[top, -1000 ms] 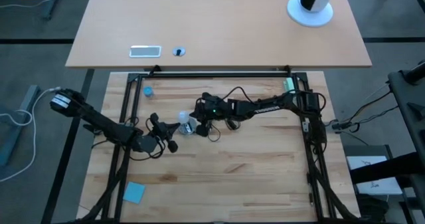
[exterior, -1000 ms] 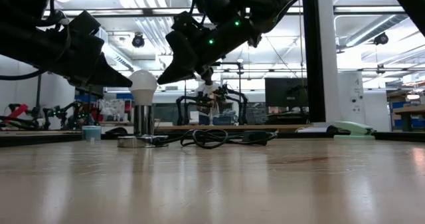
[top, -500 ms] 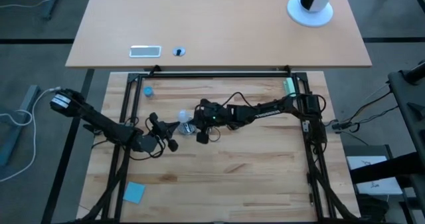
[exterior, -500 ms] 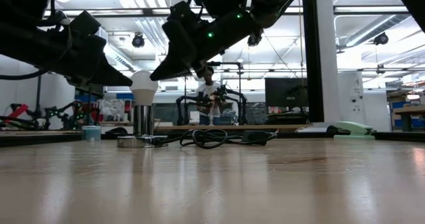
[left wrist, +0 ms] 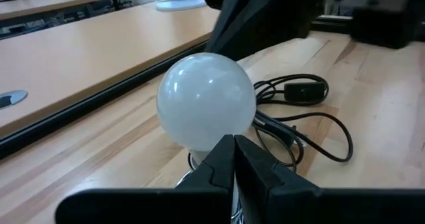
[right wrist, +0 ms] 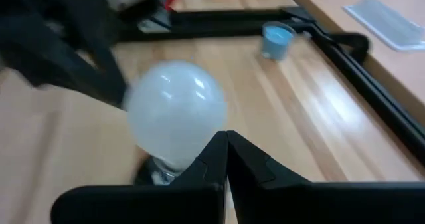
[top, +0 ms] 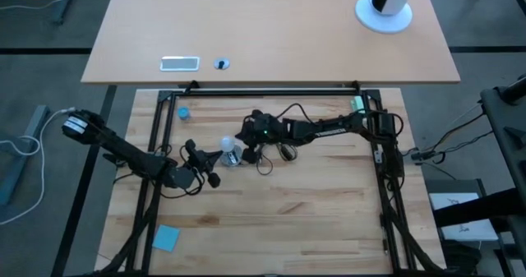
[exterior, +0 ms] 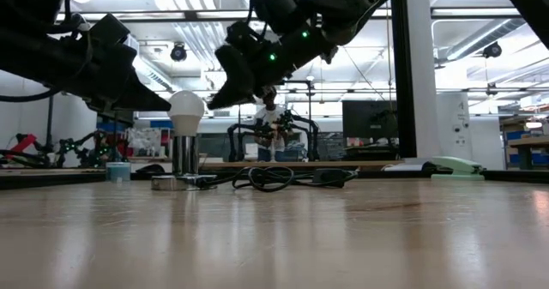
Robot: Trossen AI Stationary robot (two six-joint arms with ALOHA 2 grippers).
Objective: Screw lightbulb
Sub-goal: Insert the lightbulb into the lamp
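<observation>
The bulb (exterior: 186, 109) stands upright in its socket (exterior: 174, 181) on the wooden table (top: 312, 203), left of the table's centre, glass end up and silvery base down in the round disc. A black cord (exterior: 273, 177) runs from the socket to the right and lies coiled on the boards. My left gripper (top: 215, 156) sits just left of the bulb at bulb height; its fingers are pressed together tip to tip and grip nothing, the tips pointing at the bulb's lower glass from close by. Whether they touch the glass I cannot tell. My right gripper (top: 243, 136) hangs just to the right of the bulb, angled down toward it, its fingers likewise fully closed on each other and empty; in the low view its tip stands clear of the glass with a gap between. The two grippers face each other across the bulb, each wrist view showing the white globe directly ahead of its closed fingertips. A small blue cap (top: 182, 112) rests on the table's far left part, well apart from the bulb. A blue square pad (top: 165, 237) lies near the left front edge.
</observation>
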